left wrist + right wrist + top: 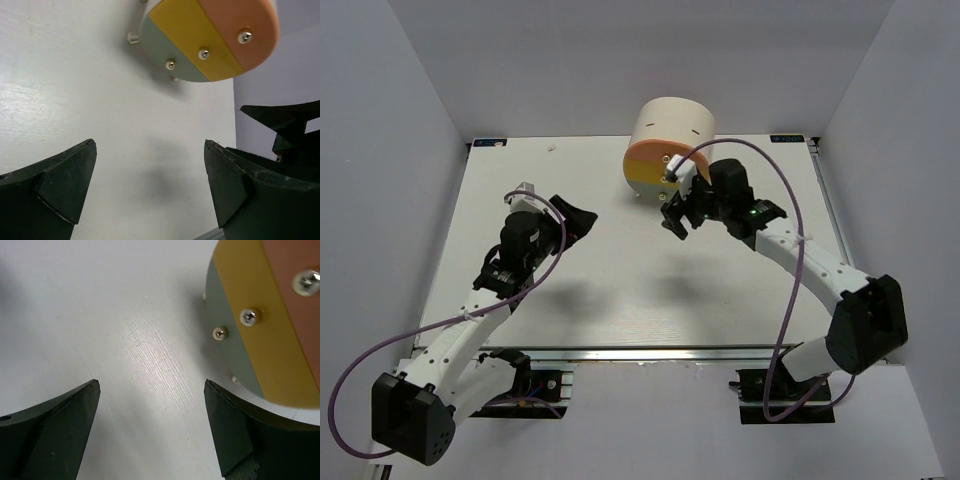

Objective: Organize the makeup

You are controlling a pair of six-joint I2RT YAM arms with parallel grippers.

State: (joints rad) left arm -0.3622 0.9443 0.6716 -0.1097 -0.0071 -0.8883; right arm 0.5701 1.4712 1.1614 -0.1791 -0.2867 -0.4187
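No makeup shows in any view. My left gripper (576, 218) hangs over the left middle of the white table (620, 300), jaws wide open with only bare tabletop between them (150, 145). My right gripper (677, 216) is just in front of the cream cylindrical case (670, 130), also wide open and empty (151, 385). The case lies with its round face toward the arms, showing grey, yellow and orange drawer fronts (210, 40) with small metal knobs, all closed. In the right wrist view those drawer fronts (270, 325) fill the upper right corner.
The case stands at the back centre of the table near the rear wall. Grey walls enclose the table on the left, right and back. One of the right arm's fingers (285, 120) shows at the right edge of the left wrist view.
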